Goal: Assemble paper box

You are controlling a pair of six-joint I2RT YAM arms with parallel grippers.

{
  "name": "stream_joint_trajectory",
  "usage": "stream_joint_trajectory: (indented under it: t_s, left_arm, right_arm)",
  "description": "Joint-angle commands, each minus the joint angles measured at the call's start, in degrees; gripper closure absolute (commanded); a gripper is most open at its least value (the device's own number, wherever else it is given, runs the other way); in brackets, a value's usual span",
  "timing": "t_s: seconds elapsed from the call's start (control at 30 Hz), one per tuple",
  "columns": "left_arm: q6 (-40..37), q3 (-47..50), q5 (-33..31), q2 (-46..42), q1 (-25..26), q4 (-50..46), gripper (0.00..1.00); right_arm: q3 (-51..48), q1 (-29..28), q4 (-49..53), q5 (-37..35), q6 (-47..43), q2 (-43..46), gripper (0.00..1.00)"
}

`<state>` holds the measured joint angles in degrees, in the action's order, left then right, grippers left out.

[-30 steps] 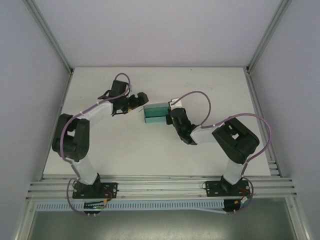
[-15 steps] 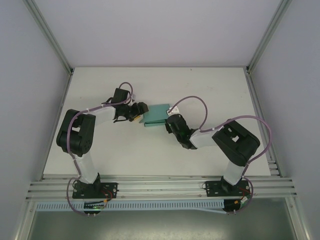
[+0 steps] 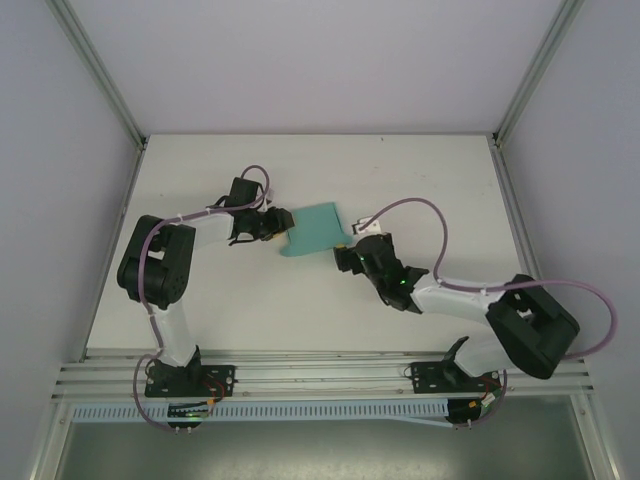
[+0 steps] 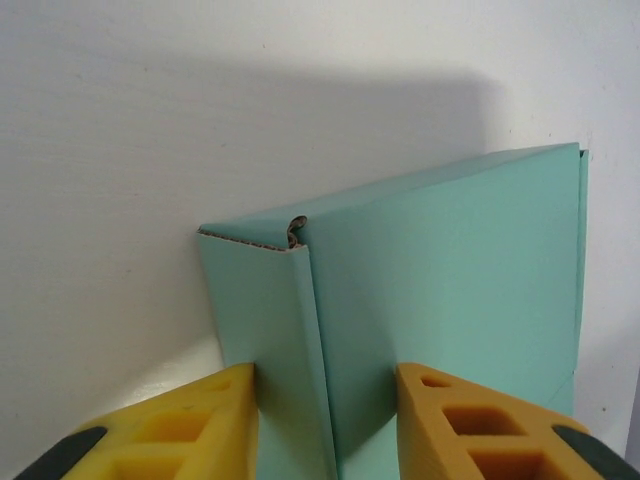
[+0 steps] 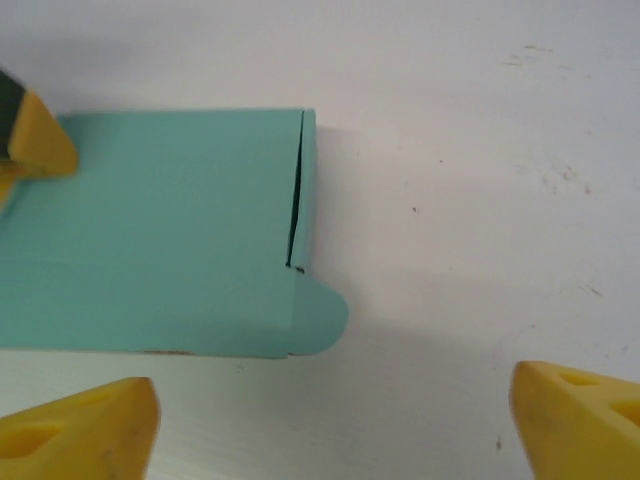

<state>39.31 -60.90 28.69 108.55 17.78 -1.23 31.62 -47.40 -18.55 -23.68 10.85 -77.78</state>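
Looking down from above, I see the teal paper box [image 3: 312,228] on the white table [image 3: 420,180], just above the middle of the frame, with my left claw [image 3: 280,222] at its left end and my right claw [image 3: 345,255] just beside its lower right corner. My left wrist view adds what the overhead one cannot: a folded corner of the box [image 4: 450,270] stands between my yellow fingers [image 4: 200,420], and my left claw [image 4: 325,400] is drawn narrow and pinching the card on both sides. My right wrist view shows the box [image 5: 160,230] in the upper left of the frame, folded up, its inside hidden, a rounded tab [image 5: 322,315] sticking out at its lower right corner. My right claw [image 5: 335,420] stands wide, holding nothing, with the box lying ahead of it and apart from both fingers [image 5: 90,420].
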Motion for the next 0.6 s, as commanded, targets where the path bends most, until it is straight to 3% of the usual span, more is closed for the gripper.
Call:
stream_joint_trajectory:
  t_s: [0.0,0.2,0.57]
  left_arm:
    - [-2.23,0.71,-2.80,4.26,0.21,-4.01,0.69]
    - [0.84,4.49,10.35,5.42,-2.18,8.13,0.79]
    - [5.73,12.59,22.81,5.83,-7.97,24.18,0.92]
  right_arm:
    - [-0.61,2.28,1.48,3.43,4.68,2.83,0.01]
    - [4.57,12.64,6.48,19.55,13.50,1.28,0.01]
    - [17.27,22.27,11.85,45.42,22.83,-12.87,0.01]
